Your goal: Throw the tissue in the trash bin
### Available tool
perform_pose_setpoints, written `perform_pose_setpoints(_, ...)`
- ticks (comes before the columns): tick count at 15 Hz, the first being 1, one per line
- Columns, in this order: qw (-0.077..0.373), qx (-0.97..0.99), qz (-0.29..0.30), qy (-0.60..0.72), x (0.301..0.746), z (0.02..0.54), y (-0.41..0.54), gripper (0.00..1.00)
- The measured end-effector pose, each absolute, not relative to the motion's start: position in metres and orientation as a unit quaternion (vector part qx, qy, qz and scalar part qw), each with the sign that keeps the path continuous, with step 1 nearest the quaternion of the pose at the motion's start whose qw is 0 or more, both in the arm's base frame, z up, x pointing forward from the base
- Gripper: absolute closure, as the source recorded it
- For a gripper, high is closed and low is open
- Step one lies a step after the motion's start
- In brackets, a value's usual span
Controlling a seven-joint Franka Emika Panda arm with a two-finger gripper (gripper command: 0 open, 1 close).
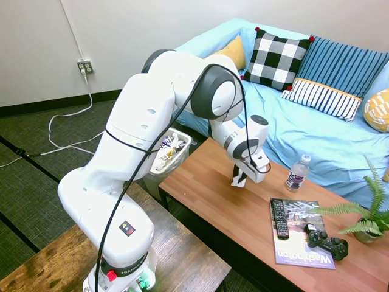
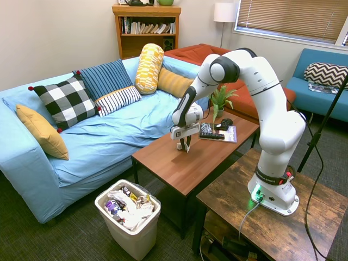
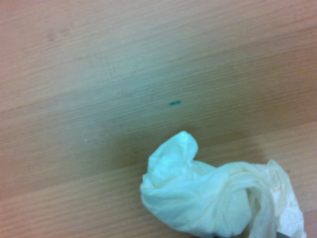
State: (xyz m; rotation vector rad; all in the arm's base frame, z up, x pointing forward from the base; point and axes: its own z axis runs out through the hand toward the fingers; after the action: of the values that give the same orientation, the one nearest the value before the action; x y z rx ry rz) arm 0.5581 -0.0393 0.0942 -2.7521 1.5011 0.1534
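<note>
From the first exterior view I see my gripper pointing down at the wooden table, low over its near end. A bit of white shows between the dark fingers, and that is the tissue. The jaws look drawn in narrow on it, clamped rather than spread. The bin stands on the floor beyond the table's end, partly behind my arm, stuffed with papers and wrappers. Further along the table are a bottle, a remote on a magazine, a black game controller and a fern.

From the second exterior view the gripper hangs just above the table, about midway along it. The fingers sit close together with a pale scrap between them; it is too small here for me to make out the tissue clearly. The bin is on the carpet off the table's corner, well apart from the gripper and lower, in front of the blue sofa.

In the wrist view the tissue fills the lower right, crumpled and white, rising from the bottom edge against the wood grain. A tiny green fleck lies on the wood near it.
</note>
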Motion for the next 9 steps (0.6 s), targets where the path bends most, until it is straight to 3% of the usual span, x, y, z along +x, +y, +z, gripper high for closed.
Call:
perform_pose_setpoints(5, 0.011, -0.879, 0.033, 0.476, 0.549, 0.112, -0.035, 1.00)
perform_pose_setpoints(9, 0.025, -0.891, 0.008, 0.453, 0.542, 0.165, 0.034, 1.00)
